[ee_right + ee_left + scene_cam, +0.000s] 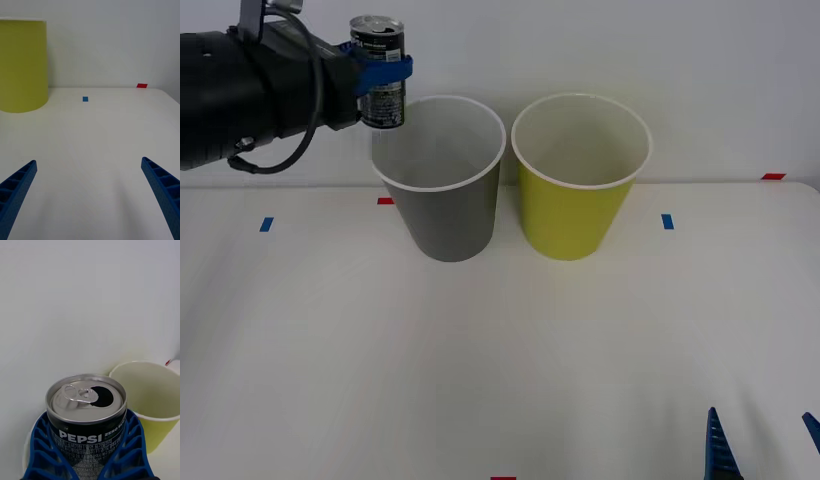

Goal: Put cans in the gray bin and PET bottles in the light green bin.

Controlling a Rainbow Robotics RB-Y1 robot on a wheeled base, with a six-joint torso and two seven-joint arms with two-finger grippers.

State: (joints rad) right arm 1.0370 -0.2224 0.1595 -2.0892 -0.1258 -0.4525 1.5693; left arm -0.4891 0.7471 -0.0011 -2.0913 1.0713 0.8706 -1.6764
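Spreading across the lower 2 thirds of the front view, the white table carries 2 tall tapered bins standing upright side by side near its far edge, close together but not touching. The gray bin sits just left of the frame's centre, its white rim and pale inside showing; the light green bin stands to its right, same shape, same white rim. In the right wrist view that yellow-green wall occupies the upper left of the frame.

At the upper left of the front view the black left arm reaches in from the frame's edge. Its left gripper is clamped on the can, blue ribbed fingers pressing both sides of the body. The can is held upright, raised off the table, just above and beside the left part of the gray bin's rim. In the left wrist view the can fills the lower middle of the frame: silver top, pull-tab, open mouth, dark printed side reading PEPSI, with blue fingers hugging it.

At the lower right corner of the front view the right gripper rests low over bare table, jaws spread wide with nothing between them.

Small blue tape marks and red tape marks dot the tabletop.
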